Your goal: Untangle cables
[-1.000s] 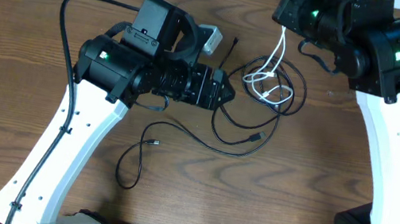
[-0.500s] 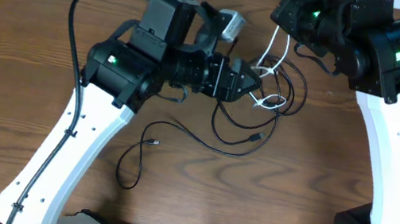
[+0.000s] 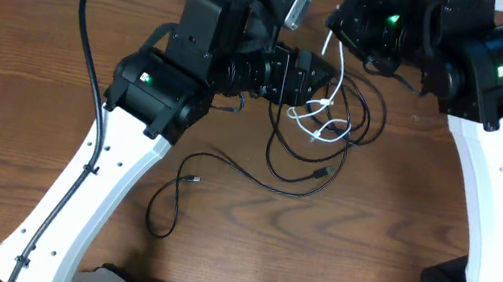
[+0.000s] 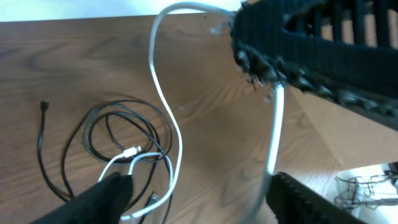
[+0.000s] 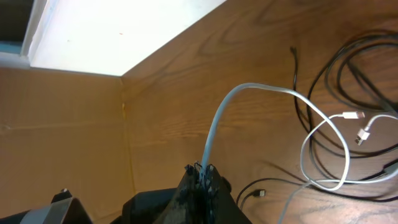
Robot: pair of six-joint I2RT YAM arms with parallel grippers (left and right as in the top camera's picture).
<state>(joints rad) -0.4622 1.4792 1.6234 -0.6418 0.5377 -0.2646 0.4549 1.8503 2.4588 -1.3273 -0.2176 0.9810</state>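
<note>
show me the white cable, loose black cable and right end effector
white cable (image 5: pixel 255 86), right wrist view, raised arc
loose black cable (image 3: pixel 193 180), overhead view, plug end
right end effector (image 5: pixel 200 169), right wrist view, fingertips

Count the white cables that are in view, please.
1. The white cable rises from the table into the shut right gripper. Another could be hidden.
</note>
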